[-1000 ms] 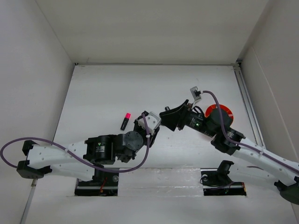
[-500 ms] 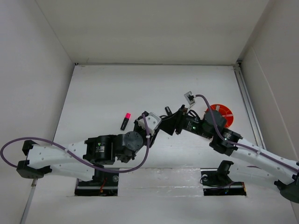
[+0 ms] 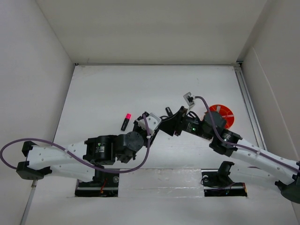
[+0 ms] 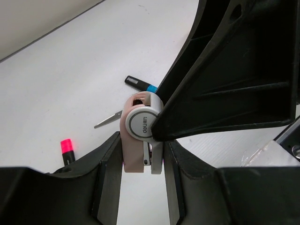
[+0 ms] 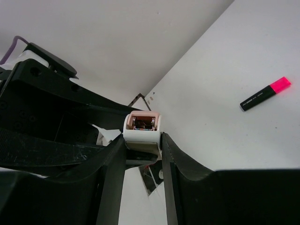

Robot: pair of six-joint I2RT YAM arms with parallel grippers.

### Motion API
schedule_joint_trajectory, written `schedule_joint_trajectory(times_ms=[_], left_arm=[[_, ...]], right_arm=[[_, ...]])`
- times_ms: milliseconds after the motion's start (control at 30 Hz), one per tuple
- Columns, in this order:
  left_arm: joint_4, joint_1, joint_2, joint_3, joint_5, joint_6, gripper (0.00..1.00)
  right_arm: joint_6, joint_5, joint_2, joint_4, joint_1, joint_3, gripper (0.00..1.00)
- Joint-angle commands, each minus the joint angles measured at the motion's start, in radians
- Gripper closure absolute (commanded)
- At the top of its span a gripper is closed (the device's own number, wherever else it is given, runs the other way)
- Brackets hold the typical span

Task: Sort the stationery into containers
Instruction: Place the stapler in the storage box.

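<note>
The small pink-and-white dispenser (image 4: 140, 135) is in the air above the middle of the table (image 3: 103, 93), between the two arms and well to the left of the orange cup (image 3: 223, 112). Both grippers have it. The left gripper (image 4: 141, 149) clamps its lower part from the two sides. The right gripper (image 5: 143, 139) presses its fingers on the white end, so it seems to grasp it as well. I judge this is a handover. The cup stands on the right side, far from where the left arm works, so the right arm must take the piece and carry it there. The left jaws have not yet let go.

Other stationery lies on the table. The marker with pink cap (image 3: 125, 121) is just left of the grippers.

The top view shows where the cup is and how the arms meet, but the dispenser itself is hidden there under the black fingers. The left wrist view shows the round side of the dispenser with a logo, and behind it the marker with blue cap (image 4: 140, 84) and a scissors blade (image 4: 108, 119), of which the top view shows only the marker's black end. The right wrist view shows the open pink end of the dispenser and the pink marker far right.
</note>
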Motion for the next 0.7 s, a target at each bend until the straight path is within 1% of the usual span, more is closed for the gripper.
schedule_joint_trajectory(times_ms=[0, 133, 167, 200, 233, 267, 300, 333, 367, 400, 433, 500, 533, 567, 667], left_arm=[[0.085, -0.005, -0.029, 0.005, 0.024, 0.005, 1.00], [0.085, -0.005, -0.038, 0.005, 0.035, 0.015, 1.00], [0.094, -0.005, -0.038, -0.004, 0.035, 0.015, 1.00], [0.094, -0.005, -0.038, -0.004, 0.035, 0.015, 1.00], [0.094, -0.005, -0.038, -0.004, 0.044, 0.015, 1.00], [0.094, -0.005, -0.038, -0.004, 0.044, 0.015, 1.00], [0.094, -0.005, -0.038, -0.004, 0.044, 0.015, 1.00], [0.094, -0.005, -0.038, -0.004, 0.044, 0.015, 0.97], [0.094, -0.005, -0.038, -0.004, 0.044, 0.015, 0.91], [0.094, -0.005, -0.047, -0.004, 0.044, 0.015, 0.71], [0.094, -0.005, -0.047, -0.004, 0.044, 0.004, 0.61], [0.094, -0.005, -0.073, -0.013, 0.053, 0.004, 0.45], [0.094, -0.005, -0.082, -0.013, 0.053, 0.004, 0.28], [0.106, -0.005, -0.082, -0.013, 0.065, 0.004, 0.00], [0.106, -0.005, -0.110, -0.013, 0.075, -0.005, 0.00]], right_arm=[[-0.024, -0.004, 0.032, 0.029, 0.009, 0.006, 0.63], [-0.014, -0.004, 0.062, 0.050, 0.009, 0.016, 0.63], [-0.014, -0.004, 0.062, 0.050, 0.009, 0.016, 0.66], [-0.014, -0.004, 0.073, 0.059, 0.009, 0.016, 0.85], [-0.003, 0.016, 0.073, 0.059, 0.009, 0.016, 0.97], [-0.003, 0.016, 0.084, 0.059, 0.009, 0.016, 1.00], [-0.003, 0.031, 0.084, 0.059, 0.009, 0.016, 1.00], [-0.003, 0.031, 0.084, 0.059, 0.009, 0.016, 1.00], [-0.003, 0.056, 0.084, 0.059, 0.009, 0.016, 1.00], [-0.003, 0.065, 0.084, 0.059, 0.009, 0.016, 1.00], [-0.003, 0.065, 0.075, 0.059, 0.009, 0.016, 1.00], [-0.003, 0.096, 0.064, 0.059, 0.009, 0.007, 1.00], [-0.003, 0.110, 0.053, 0.059, 0.009, 0.007, 1.00], [-0.003, 0.128, 0.044, 0.059, 0.009, 0.007, 1.00], [-0.036, 0.208, 0.035, 0.036, 0.009, 0.007, 1.00]])
